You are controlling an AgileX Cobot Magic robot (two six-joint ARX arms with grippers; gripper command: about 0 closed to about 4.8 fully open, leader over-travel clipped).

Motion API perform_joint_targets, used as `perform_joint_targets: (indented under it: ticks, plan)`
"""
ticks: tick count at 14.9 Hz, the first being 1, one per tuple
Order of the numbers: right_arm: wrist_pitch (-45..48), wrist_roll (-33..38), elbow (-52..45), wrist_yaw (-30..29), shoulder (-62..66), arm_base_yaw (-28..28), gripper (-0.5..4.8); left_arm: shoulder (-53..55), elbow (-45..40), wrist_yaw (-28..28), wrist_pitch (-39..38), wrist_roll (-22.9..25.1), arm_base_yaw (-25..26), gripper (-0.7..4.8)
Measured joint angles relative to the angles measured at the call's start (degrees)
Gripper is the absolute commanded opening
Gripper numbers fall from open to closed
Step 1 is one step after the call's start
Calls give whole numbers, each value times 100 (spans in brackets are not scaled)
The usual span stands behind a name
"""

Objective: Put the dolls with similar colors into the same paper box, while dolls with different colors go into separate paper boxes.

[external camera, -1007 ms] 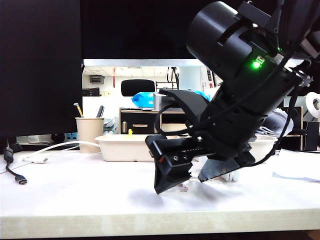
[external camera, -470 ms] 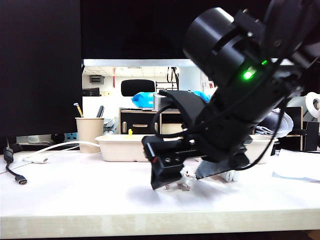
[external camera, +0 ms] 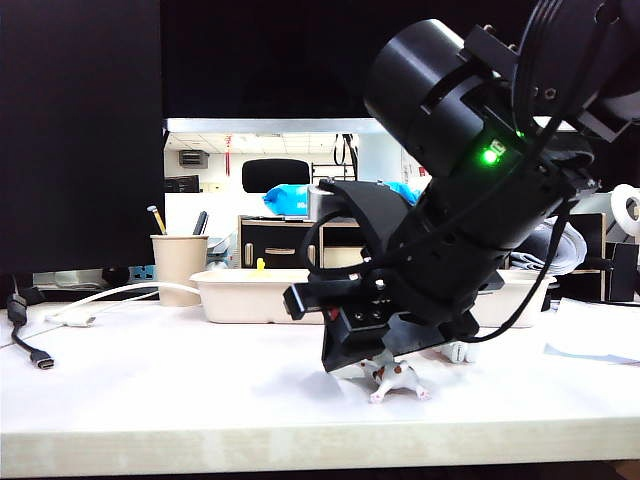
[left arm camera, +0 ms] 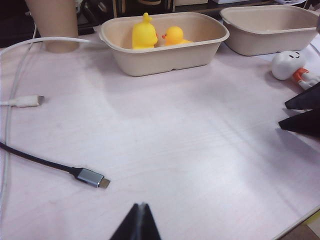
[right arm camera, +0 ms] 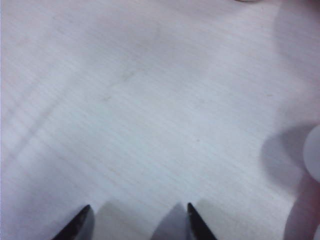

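The right gripper is down low over the table, right on top of the little white brown-spotted dog. In the exterior view the dog stands on the tabletop directly under the black jaws, its legs and body poking out below them; whether the jaws actually touch or pinch it, I cannot tell. In the right wrist view the two dark fingertips stand apart with bare table between them (no dog visible there), so the jaws are part-way spread, not pressed together.

Just beyond the dog, toward the far side of the table, lies the white rounded figure with orange marks, on the tabletop and outside both trays. It sits in front of the second paper box, close to it.

The first paper box stands beside the second, on the side nearer the pen cup. Both yellow ducks are in it: one with its back to the left wrist camera, the other showing its orange beak, the two close together.

The left gripper hangs well away from the dog, its tips pressed together into one point, holding nothing. A dark cable and a white cable lie on the table on the pen-cup side.
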Motion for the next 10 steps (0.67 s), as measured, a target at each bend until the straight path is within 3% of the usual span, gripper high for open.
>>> perform_joint_targets:
  ticks: [4,6,10]
  plan:
    - [0,17,2,-35,-2,2,286,0,0,-2,0,0,0,-5]
    - [-92,57,-2,-57,-72,-2,362,0,0,-2,0,-2,0,-5]
    - [-610,109,-37,-52,-726,0,371,0,0,-2,0,-2,-2,-5]
